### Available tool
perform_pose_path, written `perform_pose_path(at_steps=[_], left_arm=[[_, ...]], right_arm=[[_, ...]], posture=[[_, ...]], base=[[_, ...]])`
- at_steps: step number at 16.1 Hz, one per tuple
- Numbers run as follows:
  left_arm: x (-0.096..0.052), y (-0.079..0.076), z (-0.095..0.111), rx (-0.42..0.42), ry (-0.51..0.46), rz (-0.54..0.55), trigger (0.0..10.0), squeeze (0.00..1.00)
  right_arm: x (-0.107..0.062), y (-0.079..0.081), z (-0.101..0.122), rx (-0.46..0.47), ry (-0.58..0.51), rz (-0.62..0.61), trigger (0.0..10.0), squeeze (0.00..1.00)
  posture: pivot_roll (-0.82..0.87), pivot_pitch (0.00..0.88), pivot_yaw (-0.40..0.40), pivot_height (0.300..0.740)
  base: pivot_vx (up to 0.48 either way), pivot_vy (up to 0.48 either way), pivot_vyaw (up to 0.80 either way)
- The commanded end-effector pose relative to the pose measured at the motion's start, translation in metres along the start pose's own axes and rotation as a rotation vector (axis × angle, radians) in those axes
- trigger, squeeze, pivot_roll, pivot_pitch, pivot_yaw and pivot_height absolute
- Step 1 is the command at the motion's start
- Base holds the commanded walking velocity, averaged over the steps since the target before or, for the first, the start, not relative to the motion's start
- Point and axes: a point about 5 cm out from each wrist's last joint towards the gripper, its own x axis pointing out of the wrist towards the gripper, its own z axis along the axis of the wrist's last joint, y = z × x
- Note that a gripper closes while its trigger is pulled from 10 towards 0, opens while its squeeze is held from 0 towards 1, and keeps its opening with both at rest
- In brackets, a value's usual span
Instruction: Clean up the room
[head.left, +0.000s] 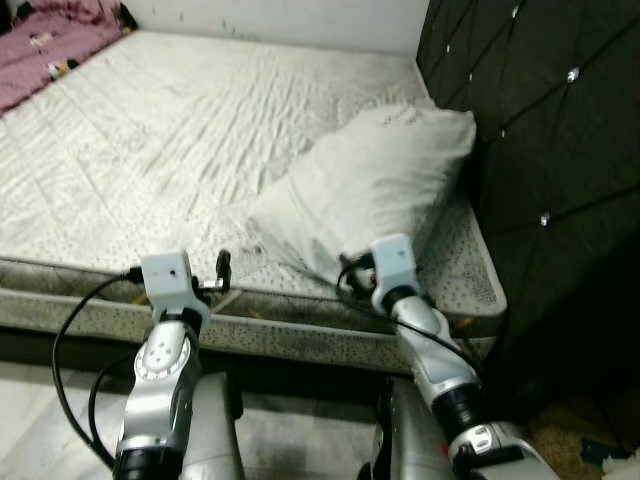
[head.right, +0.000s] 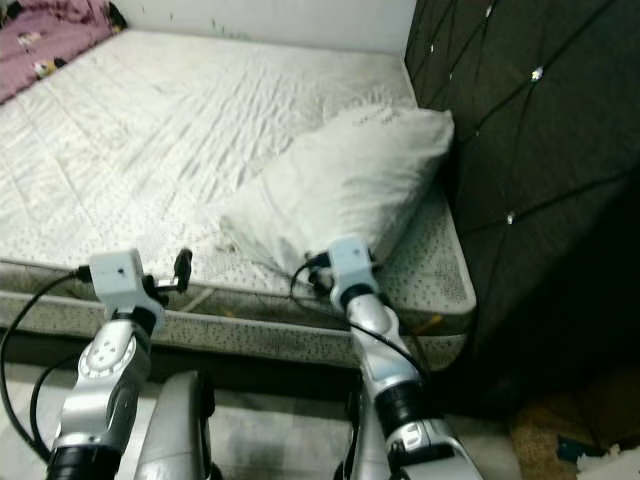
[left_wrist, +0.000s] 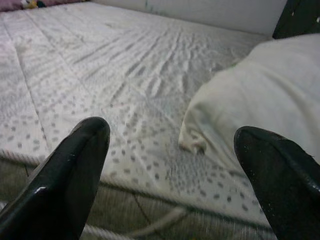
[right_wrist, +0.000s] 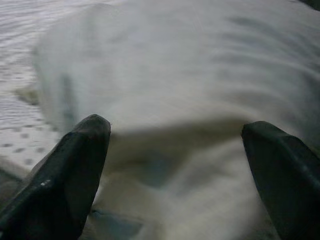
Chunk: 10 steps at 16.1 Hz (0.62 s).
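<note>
Large white quilted mattress (head.left: 170, 140): matt cloth, stitched lines, fine grey speckle, creased. 
Plump off-white cloth pillow (head.left: 375, 185): soft matt fabric, wrinkled, faintly soiled. 
Black tufted headboard (head.left: 545, 120): padded upholstery, dull sheen, shiny stud buttons at diamond seams. 
Crumpled mauve-pink cloth blanket (head.left: 45, 45): matt. 
Silver robot arms (head.left: 160, 390): smooth metal-look casing, satin finish; white plastic blocks at wrists; black cable smooth. 
Left gripper (left_wrist: 175, 165) and right gripper (right_wrist: 175, 160): glossy black smooth fingers (left_wrist: 65, 175), set wide apart.
</note>
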Motion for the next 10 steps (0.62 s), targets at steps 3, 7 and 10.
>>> perform_pose_path(at_steps=[3, 7, 10], left_arm=[[0.0, -0.001, 0.004, 0.014, -0.003, -0.009, 10.0, 0.0], [0.0, -0.002, 0.005, 0.012, 0.0, -0.026, 10.0, 0.0], [0.001, -0.005, 0.004, 0.01, 0.014, -0.047, 10.0, 0.0]], right_arm=[[0.0, -0.019, -0.004, 0.043, 0.068, -0.147, 10.0, 0.0], [-0.001, -0.019, -0.018, 0.136, 0.198, -0.149, 10.0, 0.0], [0.006, 0.0, -0.022, 0.175, 0.301, -0.084, 10.0, 0.0]], posture=[[0.07, 0.012, -0.033, 0.506], [0.07, 0.006, -0.026, 0.506], [0.08, 0.001, -0.023, 0.506]], base=[[0.0, 0.0, 0.0], [0.0, 0.0, 0.0], [0.0, 0.0, 0.0]])
